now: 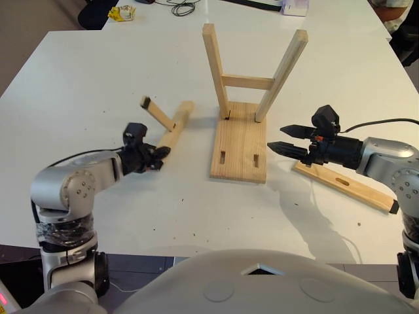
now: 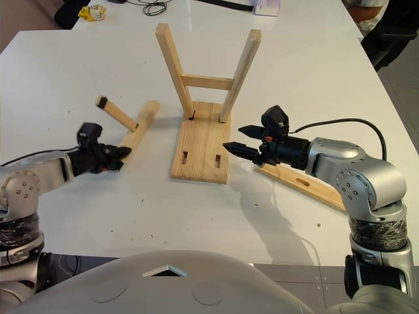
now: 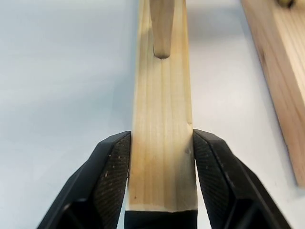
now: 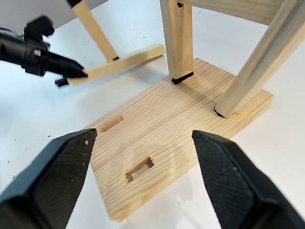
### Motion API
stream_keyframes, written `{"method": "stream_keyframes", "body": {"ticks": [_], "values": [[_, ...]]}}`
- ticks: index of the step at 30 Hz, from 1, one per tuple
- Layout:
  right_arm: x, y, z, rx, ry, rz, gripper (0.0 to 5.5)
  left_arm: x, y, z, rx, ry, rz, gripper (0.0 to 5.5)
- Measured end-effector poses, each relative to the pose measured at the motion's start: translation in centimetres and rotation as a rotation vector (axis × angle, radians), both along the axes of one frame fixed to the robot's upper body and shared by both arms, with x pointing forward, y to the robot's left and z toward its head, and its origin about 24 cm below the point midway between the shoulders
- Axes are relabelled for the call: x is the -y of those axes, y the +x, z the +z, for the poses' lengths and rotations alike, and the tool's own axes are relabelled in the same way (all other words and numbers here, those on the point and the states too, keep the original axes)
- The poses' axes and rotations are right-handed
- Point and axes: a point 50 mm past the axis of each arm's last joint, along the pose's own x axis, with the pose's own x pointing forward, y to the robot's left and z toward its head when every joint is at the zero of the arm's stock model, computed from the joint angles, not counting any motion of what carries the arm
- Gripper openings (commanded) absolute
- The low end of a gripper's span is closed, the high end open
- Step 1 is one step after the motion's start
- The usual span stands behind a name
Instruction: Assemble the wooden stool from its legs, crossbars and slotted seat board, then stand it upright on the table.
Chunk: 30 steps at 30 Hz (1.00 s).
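Now the left gripper (image 1: 159,156) holds the stiff, maybe light leg (image 1: 175,129) by its near end; right gripper (image 1: 276,138) spread wide.

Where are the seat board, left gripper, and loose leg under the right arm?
seat board (image 1: 239,140), left eye view, bare middle.
left gripper (image 1: 159,156), left eye view, between fingertips.
loose leg (image 1: 360,190), left eye view, mid-length.
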Motion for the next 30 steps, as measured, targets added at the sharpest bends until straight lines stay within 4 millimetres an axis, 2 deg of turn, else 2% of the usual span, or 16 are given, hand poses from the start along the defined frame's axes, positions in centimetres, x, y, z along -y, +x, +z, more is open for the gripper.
{"method": "stream_keyframes", "body": {"ticks": [3,6,13,16,23,26,30], "values": [[0.4,0.5,0.5,0.01,0.0,0.003,3.72,-0.4,1.8,3.3,0.188,-0.083,0.026,2.05],[0.7,1.1,1.0,0.019,0.0,0.009,3.72,-0.4,2.5,5.5,0.311,-0.152,0.005,2.05],[0.7,1.9,1.6,0.032,0.015,0.034,3.72,-0.1,2.6,6.4,0.39,-0.252,-0.009,2.05],[1.0,2.4,2.1,0.039,0.048,0.016,3.72,-0.4,2.7,7.8,0.491,-0.32,0.004,2.05],[2.2,3.2,4.7,0.084,0.364,-0.011,3.72,-1.7,3.2,14.1,0.838,-0.485,0.047,2.05],[2.3,3.8,5.6,0.106,0.461,-0.005,3.72,-0.6,2.7,15.9,0.912,-0.618,-0.049,2.05],[2.2,4.6,7.4,0.131,0.569,0.032,3.72,2.7,1.3,17.6,0.924,-0.801,-0.332,2.05]]}}
